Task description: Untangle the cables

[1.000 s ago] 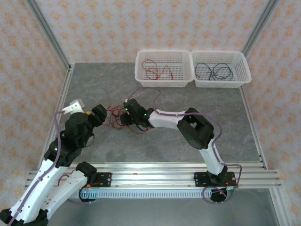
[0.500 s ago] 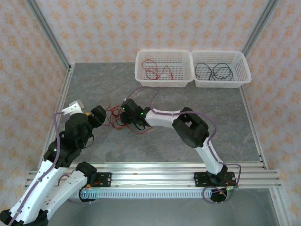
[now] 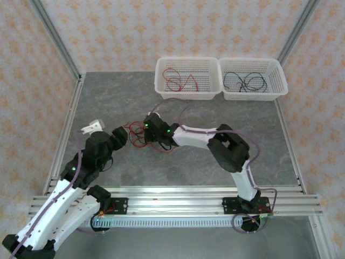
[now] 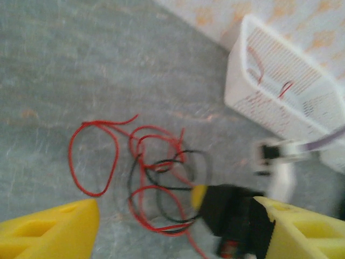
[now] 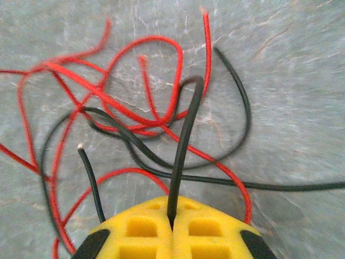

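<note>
A tangle of thin red and black cables lies on the grey table left of centre. My right gripper reaches into it from the right. The right wrist view has the yellow fingers pressed together, so this gripper is shut on one black cable that rises from the tips. Red loops and other black strands cross around it. My left gripper stands open at the tangle's left edge. In the left wrist view, the left gripper straddles the tangle and the right gripper's tip.
Two white baskets stand at the back: the left basket holds red wires, the right basket holds black wires. The left basket lies beyond the tangle. Metal frame posts and a rail border the table.
My right gripper has closed onto the black cable. The left arm has shifted down, bringing its open gripper closer to the tangle.
</note>
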{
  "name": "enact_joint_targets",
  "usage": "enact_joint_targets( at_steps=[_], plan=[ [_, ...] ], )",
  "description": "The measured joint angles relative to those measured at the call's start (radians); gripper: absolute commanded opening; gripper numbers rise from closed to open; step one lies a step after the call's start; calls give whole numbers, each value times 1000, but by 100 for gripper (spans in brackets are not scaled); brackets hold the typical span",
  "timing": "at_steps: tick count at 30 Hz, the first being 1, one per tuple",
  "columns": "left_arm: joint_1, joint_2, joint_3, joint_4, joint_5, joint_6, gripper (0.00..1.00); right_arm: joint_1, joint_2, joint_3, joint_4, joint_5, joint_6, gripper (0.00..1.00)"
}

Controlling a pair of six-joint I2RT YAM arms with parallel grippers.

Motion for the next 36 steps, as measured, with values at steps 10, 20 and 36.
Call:
enact_joint_targets(
  at_steps=[10,20,36],
  plan=[
    [0,166,-115,170,77,-29,76,-11,-259,-238,89,7,-5,0],
    [-127,383,-121,375,115,-72,76,-60,-354,-436,106,10,36,3],
    [-223,586,13,410,40,-103,76,-109,-408,-507,-45,184,80,35]
  ],
)
